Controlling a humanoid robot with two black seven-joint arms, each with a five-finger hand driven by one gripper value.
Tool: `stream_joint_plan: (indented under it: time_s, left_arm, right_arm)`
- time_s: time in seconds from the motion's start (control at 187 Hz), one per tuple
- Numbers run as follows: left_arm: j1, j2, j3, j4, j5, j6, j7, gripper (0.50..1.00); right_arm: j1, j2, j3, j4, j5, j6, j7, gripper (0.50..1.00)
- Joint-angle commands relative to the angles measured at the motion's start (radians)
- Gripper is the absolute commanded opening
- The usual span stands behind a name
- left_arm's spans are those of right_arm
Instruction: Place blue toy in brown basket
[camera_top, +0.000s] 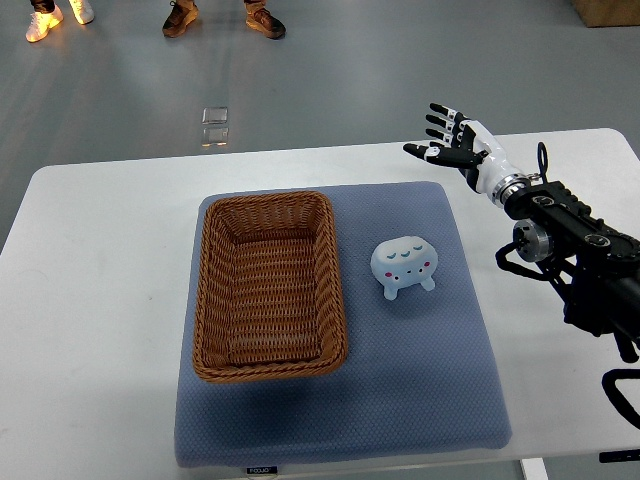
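A pale blue toy (403, 265) with a small face and short legs lies on the blue-grey mat (420, 380), just right of the brown wicker basket (212, 300). The basket holds nothing that I can see. My right hand (447, 137) hovers over the table's far right part, up and to the right of the toy and well apart from it. Its fingers are spread and hold nothing. My left arm does not show.
The mat lies on a white table (90, 300). Beyond the table's far edge, the feet of people (222, 18) stand on the grey floor. A small clear object (214, 126) lies on the floor near that edge.
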Motion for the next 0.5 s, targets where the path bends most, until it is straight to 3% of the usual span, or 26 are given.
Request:
stream_joint_plan:
  time_s: [0.0,0.241,0.497]
  left_arm:
    - [0.000,0.000,0.000,0.000,0.000,0.000,0.000,1.000]
    - [0.000,0.000,0.000,0.000,0.000,0.000,0.000,1.000]
    - [0.000,0.000,0.000,0.001,0.000,0.000,0.000,1.000]
  right_arm:
    - [0.010,-0.007,-0.017,0.002,-0.021,0.004,0.002,0.924]
    - [0.022,-0.042,-0.034,0.009,-0.138,0.040,0.023,0.924]
    - [0.091,-0.160,-0.135,0.086,-0.321,0.204,0.089,0.924]
